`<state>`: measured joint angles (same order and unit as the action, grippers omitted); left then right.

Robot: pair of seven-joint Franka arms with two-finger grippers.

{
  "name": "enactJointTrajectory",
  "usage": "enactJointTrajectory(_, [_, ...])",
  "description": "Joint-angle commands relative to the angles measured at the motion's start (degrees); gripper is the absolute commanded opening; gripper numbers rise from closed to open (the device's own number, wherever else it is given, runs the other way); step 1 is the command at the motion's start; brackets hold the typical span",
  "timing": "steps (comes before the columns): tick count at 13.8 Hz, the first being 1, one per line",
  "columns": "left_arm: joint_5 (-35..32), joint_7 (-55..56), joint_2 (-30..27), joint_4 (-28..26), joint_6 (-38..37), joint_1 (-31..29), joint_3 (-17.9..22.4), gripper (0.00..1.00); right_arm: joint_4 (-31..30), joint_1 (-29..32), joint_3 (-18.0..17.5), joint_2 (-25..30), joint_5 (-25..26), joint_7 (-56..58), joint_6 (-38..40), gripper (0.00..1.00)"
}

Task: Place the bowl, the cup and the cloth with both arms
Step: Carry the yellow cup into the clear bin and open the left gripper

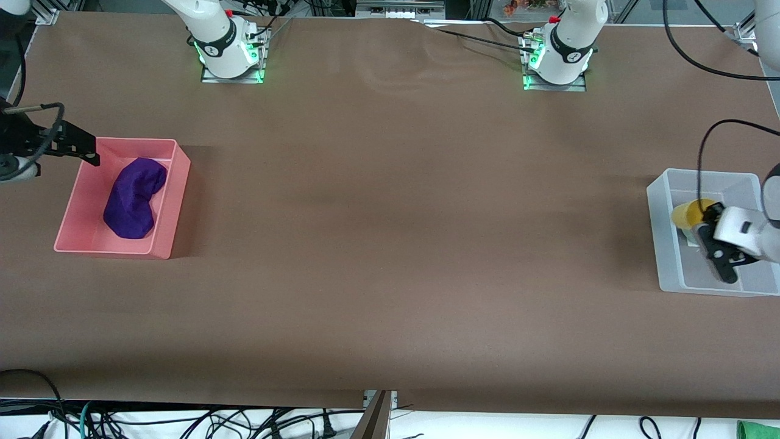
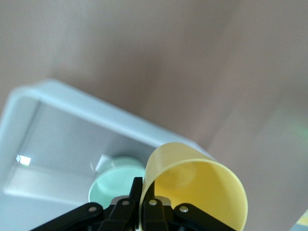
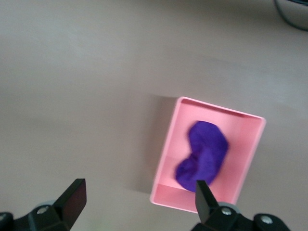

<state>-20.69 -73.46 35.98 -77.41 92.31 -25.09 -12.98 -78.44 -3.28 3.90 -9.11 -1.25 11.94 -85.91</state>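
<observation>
My left gripper (image 1: pixel 705 230) is shut on the wall of the yellow cup (image 1: pixel 690 214) and holds it tilted over the white bin (image 1: pixel 661 244) at the left arm's end of the table. In the left wrist view the gripper (image 2: pixel 143 185) pinches the cup's (image 2: pixel 202 192) rim, with the teal-green bowl (image 2: pixel 115 179) in the bin (image 2: pixel 96 103) beneath. The purple cloth (image 1: pixel 134 198) lies in the pink bin (image 1: pixel 172 201) at the right arm's end. My right gripper (image 1: pixel 85 149) is open and empty above that bin's edge. The right wrist view shows the gripper (image 3: pixel 138 197), the cloth (image 3: pixel 204 154) and the pink bin (image 3: pixel 240 159).
The brown table (image 1: pixel 396 244) stretches between the two bins. Both arm bases stand along the table's edge farthest from the front camera. Cables hang below the edge nearest the front camera.
</observation>
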Motion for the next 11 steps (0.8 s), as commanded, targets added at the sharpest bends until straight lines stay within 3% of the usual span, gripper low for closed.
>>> enactJointTrajectory(1, [-2.3, -9.1, -0.5, -3.5, 7.7, -4.6, -0.5, 0.0, 0.2, 0.9, 2.5, 0.5, -3.8, 0.0, 1.8, 1.0])
enactJointTrajectory(4, [-3.7, -12.1, -0.2, -8.3, 13.5, -8.6, -0.5, 0.0, 0.3, 0.7, 2.3, 0.1, -2.9, -0.3, 2.0, 1.0])
enactJointTrajectory(5, [-4.4, -12.6, -0.4, -10.0, 16.0, -9.4, -0.5, 0.33, 0.3, 0.7, 2.3, 0.0, -2.8, -0.3, 2.1, 1.0])
enactJointTrajectory(6, [-4.4, -12.8, -0.4, -10.2, 17.2, -10.2, -0.6, 0.99, 0.3, 0.6, 2.2, 0.1, -2.4, -1.2, 2.3, 1.0])
enactJointTrajectory(9, [-3.4, -16.6, -2.6, -9.8, 14.3, -10.0, -2.3, 1.0, 0.2, 0.2, 2.2, -0.1, -1.8, -3.3, 2.4, 1.0])
enactJointTrajectory(11, [-2.7, -14.4, -4.4, -8.7, 9.2, -10.0, -6.9, 1.0, 0.4, 0.1, 2.2, -0.9, -1.7, -3.1, 2.7, 1.0])
